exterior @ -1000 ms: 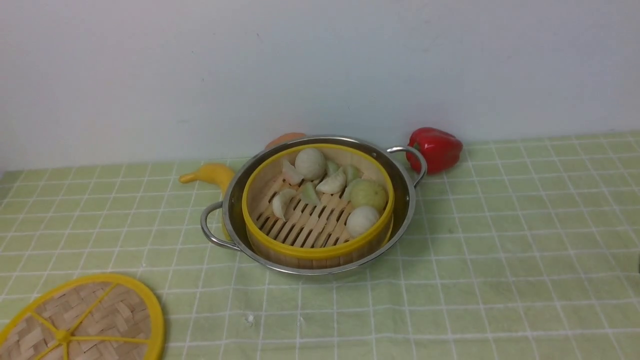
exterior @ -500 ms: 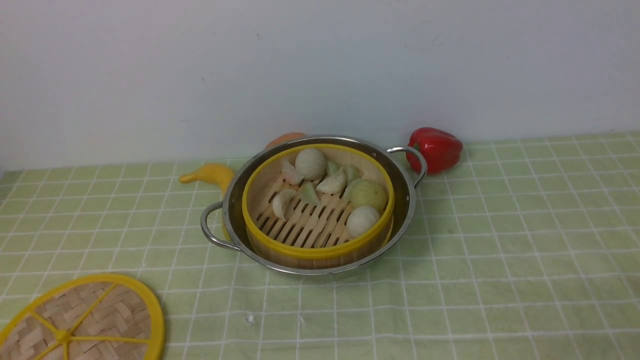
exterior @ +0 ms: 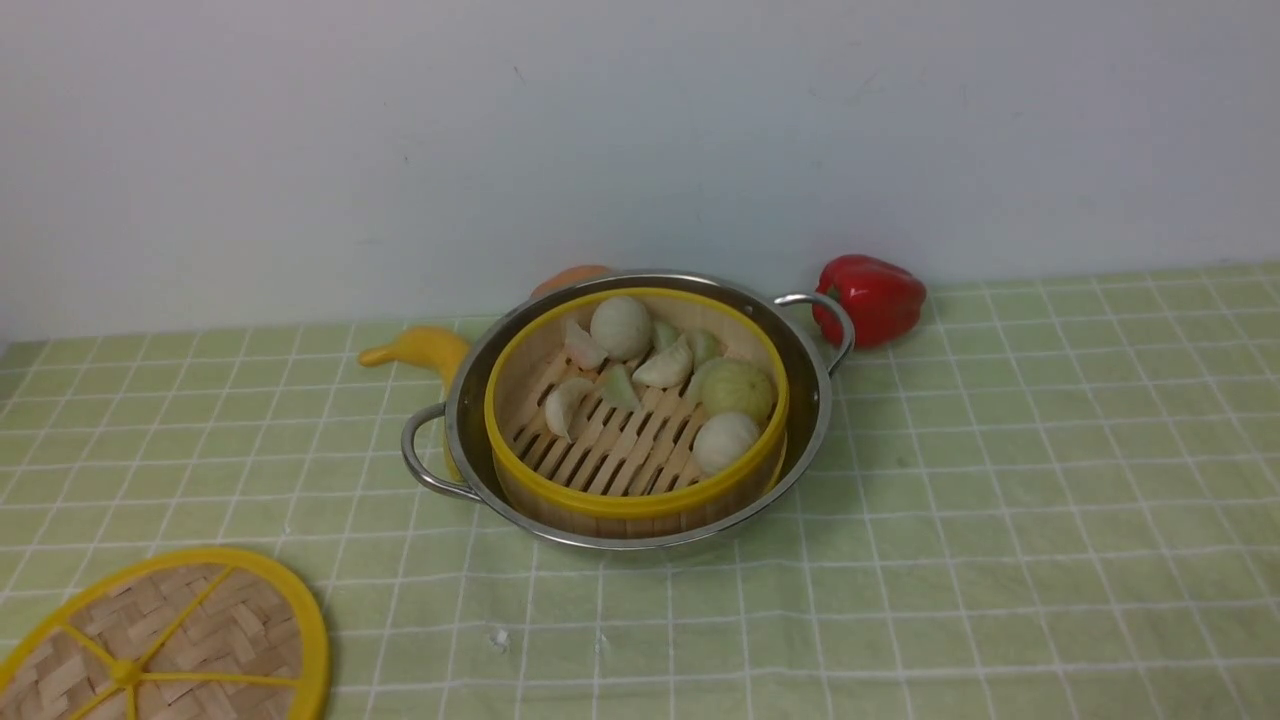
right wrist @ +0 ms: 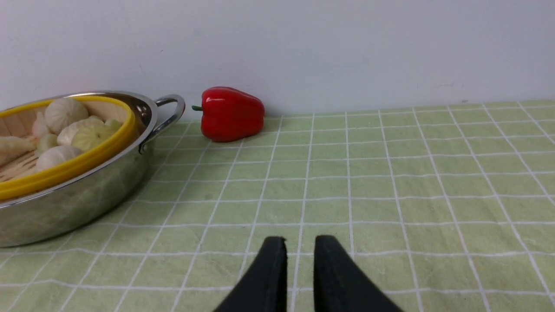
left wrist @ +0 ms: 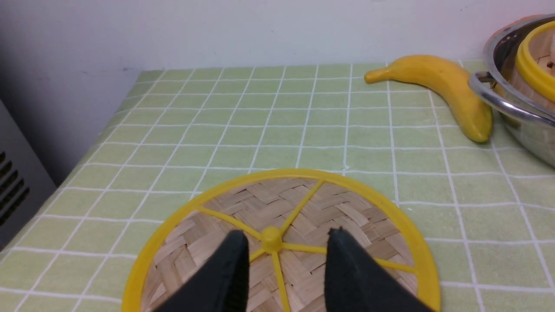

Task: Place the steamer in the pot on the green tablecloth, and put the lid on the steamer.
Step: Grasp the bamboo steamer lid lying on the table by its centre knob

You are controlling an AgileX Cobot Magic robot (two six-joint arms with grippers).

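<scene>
The steamer (exterior: 620, 445), holding pale buns and dumplings, sits inside the shiny pot (exterior: 812, 400) at the middle of the green tablecloth (exterior: 1000, 500). The lid (exterior: 180, 640) lies flat on the cloth at the near left, partly cut off by the frame. In the left wrist view my left gripper (left wrist: 286, 237) hangs part open well above the table, one black finger on each side of the lid's yellow centre knob (left wrist: 271, 236). My right gripper (right wrist: 300, 242) is high over bare cloth to the right of the pot (right wrist: 78, 199), jaws a little apart and empty. Neither gripper shows in the front view.
A yellow banana (exterior: 425, 348) lies against the pot's far left side. A red pepper (exterior: 872, 297) stands by the wall past the right handle, and an orange object (exterior: 570, 280) peeks out behind the pot. A grey vented box (left wrist: 13, 182) stands off the cloth's left edge.
</scene>
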